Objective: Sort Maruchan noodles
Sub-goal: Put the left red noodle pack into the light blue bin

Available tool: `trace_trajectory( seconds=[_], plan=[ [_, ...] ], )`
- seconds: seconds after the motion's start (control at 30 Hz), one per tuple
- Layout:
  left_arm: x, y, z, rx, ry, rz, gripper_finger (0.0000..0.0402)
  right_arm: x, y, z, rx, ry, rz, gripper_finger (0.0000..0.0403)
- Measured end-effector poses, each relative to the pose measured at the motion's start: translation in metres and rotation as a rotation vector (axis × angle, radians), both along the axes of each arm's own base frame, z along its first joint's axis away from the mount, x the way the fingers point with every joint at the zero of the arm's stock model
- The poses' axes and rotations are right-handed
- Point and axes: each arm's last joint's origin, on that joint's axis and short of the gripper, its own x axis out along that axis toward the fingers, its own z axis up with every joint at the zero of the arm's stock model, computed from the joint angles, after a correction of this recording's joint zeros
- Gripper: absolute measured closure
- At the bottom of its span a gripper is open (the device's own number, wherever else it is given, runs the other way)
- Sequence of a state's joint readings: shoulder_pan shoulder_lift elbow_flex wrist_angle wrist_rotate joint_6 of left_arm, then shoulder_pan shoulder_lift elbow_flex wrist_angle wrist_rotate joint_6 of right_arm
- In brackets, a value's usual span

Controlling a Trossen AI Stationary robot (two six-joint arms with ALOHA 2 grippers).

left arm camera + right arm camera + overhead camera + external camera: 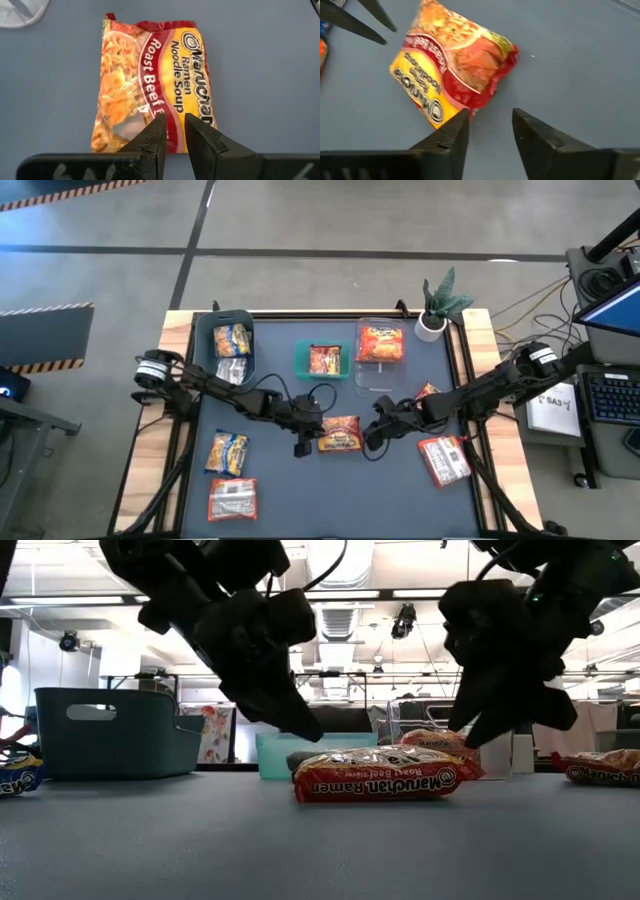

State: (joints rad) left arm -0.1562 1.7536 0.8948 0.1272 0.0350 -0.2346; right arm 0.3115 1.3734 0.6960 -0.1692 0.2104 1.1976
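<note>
Evidently the right gripper (376, 436), jaws apart and empty, hung at three o'clock of the red-and-yellow plastic Roast Beef ramen packet (340, 435); the left gripper (303, 438), narrowly parted and empty, should have centred over its nine-o'clock edge.

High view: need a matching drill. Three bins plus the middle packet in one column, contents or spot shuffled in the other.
Column 1
1. dark bin
2. green bin
3. clear bin
4. Roast Beef packet

Column 2
A. holds one orange packet
B. lies flat between left pincer and right pincer
C. holds a yellow-blue packet and a grey-white packet
D. holds one red packet

Pairs: 1-C, 2-D, 3-A, 4-B
</note>
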Motion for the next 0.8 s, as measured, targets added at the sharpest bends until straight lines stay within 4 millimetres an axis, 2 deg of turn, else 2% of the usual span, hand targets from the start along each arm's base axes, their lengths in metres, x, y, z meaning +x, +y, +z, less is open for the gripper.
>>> trace_trajectory(
  seconds=[0.17, 0.33, 0.63, 0.8],
  plan=[
    [0.001, 0.0, -0.003, 0.023, 0.001, -0.01, 0.035, 0.0, 0.0, -0.001, -0.004, 0.001, -0.001, 0.0208],
    [0.001, 0.0, -0.003, 0.049, -0.004, 0.015, 0.035, 0.001, -0.001, -0.001, -0.044, -0.012, -0.029, 0.0179],
    [0.002, -0.006, -0.001, 0.058, -0.038, 0.018, 0.035, 0.005, -0.001, -0.005, -0.065, -0.029, -0.048, 0.0165],
    [-0.003, -0.005, -0.008, 0.09, -0.043, 0.061, 0.035, 0.007, 0.0, -0.011, -0.07, -0.021, -0.051, 0.0163]
  ],
)
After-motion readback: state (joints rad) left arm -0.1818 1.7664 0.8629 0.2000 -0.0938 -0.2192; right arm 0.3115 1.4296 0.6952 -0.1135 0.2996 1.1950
